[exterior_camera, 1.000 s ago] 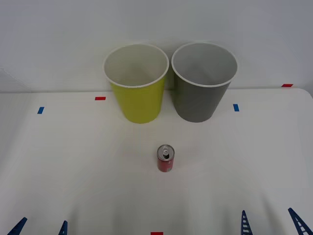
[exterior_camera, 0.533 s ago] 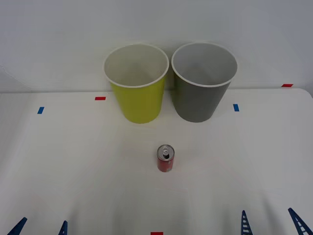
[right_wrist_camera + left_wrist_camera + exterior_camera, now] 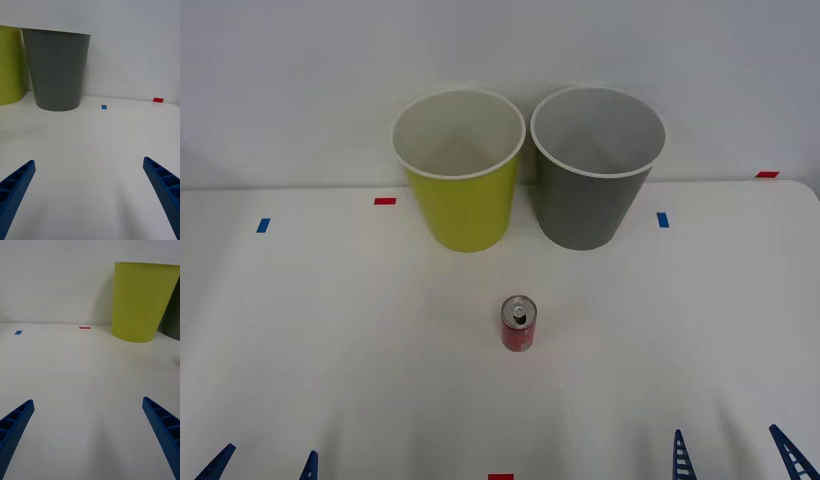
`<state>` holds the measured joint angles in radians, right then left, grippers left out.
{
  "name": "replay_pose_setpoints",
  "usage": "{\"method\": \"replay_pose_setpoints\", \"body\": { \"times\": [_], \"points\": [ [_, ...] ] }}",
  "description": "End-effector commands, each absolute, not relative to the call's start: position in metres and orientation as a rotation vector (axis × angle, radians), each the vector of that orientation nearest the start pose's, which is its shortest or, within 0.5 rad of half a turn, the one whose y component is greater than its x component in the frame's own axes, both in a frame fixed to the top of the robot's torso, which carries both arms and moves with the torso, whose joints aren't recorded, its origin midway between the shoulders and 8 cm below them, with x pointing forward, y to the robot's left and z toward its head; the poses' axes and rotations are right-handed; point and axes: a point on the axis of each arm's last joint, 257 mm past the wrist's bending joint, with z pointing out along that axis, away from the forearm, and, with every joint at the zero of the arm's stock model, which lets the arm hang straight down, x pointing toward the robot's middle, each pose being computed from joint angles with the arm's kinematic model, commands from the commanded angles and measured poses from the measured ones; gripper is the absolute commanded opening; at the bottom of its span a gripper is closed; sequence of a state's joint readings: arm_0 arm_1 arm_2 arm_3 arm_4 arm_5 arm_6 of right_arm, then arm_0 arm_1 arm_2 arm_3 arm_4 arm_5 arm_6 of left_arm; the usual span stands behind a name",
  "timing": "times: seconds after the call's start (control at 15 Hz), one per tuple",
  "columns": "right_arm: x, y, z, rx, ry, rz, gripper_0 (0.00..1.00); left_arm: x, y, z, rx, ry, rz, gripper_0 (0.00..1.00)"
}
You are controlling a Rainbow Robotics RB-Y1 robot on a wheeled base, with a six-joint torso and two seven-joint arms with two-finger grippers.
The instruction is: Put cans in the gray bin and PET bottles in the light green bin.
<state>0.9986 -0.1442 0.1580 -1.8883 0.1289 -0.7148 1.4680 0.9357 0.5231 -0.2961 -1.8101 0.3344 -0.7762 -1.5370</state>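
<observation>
A small red can (image 3: 519, 324) with a silver top stands upright in the middle of the white table. Behind it at the table's back stand the light green bin (image 3: 461, 172) on the left and the gray bin (image 3: 594, 170) on the right, close together, both looking empty inside. My left gripper (image 3: 263, 465) is open at the near left edge, and my right gripper (image 3: 735, 458) is open at the near right edge, both well short of the can. No PET bottles are in view. The wrist views show the gray bin (image 3: 58, 69) and the light green bin (image 3: 144, 300) ahead.
Small blue tape marks (image 3: 263, 225) (image 3: 663, 219) and red tape marks (image 3: 385, 201) (image 3: 767, 174) (image 3: 500, 477) lie flat on the table (image 3: 330, 340). A plain white wall rises behind the bins.
</observation>
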Motion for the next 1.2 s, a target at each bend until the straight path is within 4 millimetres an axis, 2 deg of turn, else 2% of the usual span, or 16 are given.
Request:
{"method": "replay_pose_setpoints", "body": {
  "times": [0.07, 0.13, 0.2, 0.33, 0.47, 0.73, 0.87, 1.2],
  "points": [
    [0.231, -0.254, -0.265, -0.084, 1.513, -0.078, 1.00, 0.213, 0.290, -0.288, 0.004, 1.586, -0.118, 1.00],
    [0.229, -0.255, -0.284, -0.074, 1.555, -0.079, 1.00, 0.213, 0.290, -0.288, 0.004, 1.586, -0.118, 1.00],
    [0.228, -0.252, -0.287, -0.073, 1.552, -0.071, 1.00, 0.213, 0.290, -0.288, 0.004, 1.586, -0.118, 1.00],
    [0.226, -0.242, -0.282, -0.095, 1.529, -0.055, 1.00, 0.213, 0.290, -0.288, 0.004, 1.586, -0.118, 1.00],
    [0.225, -0.223, -0.281, -0.124, 1.521, -0.004, 1.00, 0.213, 0.290, -0.288, 0.004, 1.586, -0.118, 1.00],
    [0.234, -0.193, -0.282, -0.248, 1.493, 0.104, 1.00, 0.213, 0.290, -0.288, 0.004, 1.586, -0.118, 1.00],
    [0.242, -0.177, -0.292, -0.271, 1.469, 0.174, 1.00, 0.213, 0.290, -0.288, 0.004, 1.586, -0.118, 1.00],
    [0.272, -0.128, -0.281, -0.357, 1.388, 0.270, 1.00, 0.213, 0.290, -0.288, 0.004, 1.586, -0.118, 1.00]
  ]
}}
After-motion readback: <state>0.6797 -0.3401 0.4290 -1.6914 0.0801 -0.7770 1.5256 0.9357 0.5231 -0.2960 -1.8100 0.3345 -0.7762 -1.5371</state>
